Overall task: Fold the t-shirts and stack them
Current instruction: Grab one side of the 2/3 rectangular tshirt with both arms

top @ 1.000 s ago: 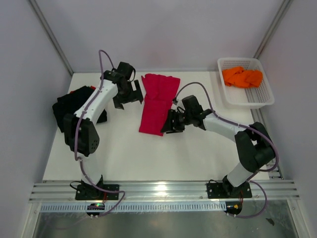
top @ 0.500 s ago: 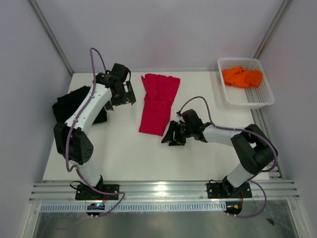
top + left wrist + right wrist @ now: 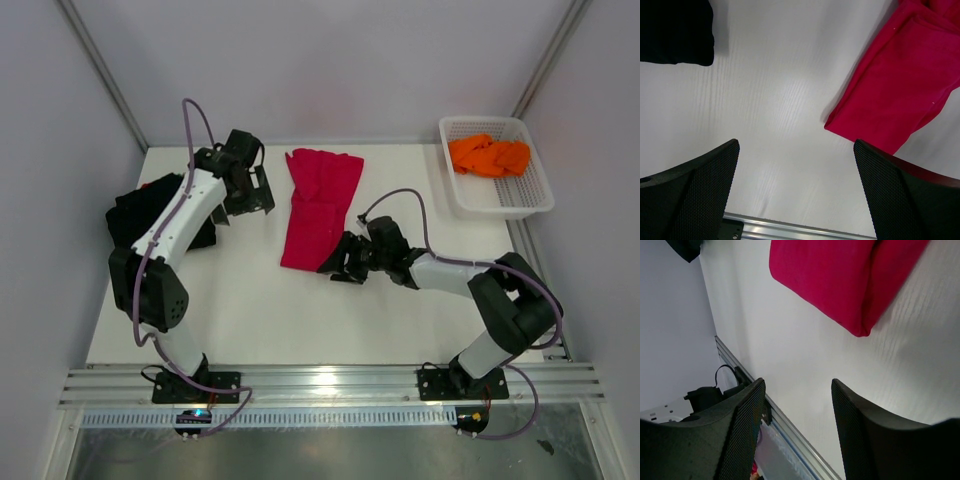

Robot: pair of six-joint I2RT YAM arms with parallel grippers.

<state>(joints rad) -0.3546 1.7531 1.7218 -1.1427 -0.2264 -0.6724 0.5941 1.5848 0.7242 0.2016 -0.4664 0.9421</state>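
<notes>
Two grippers: both empty.
Left gripper (image 3: 248,195): jaws wide, above table (image 3: 250,300); crimson t-shirt (image 3: 318,205) beside it, black t-shirts (image 3: 135,215) on its other side.
Right gripper (image 3: 335,268): jaws apart, shirt's near corner just ahead.
Orange t-shirt (image 3: 488,155): in basket (image 3: 505,208), well beyond right gripper.

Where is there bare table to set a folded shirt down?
Bare table across the near side, in front of the crimson t-shirt; also between it and the basket. Crowded at the black t-shirts under the left arm.
</notes>
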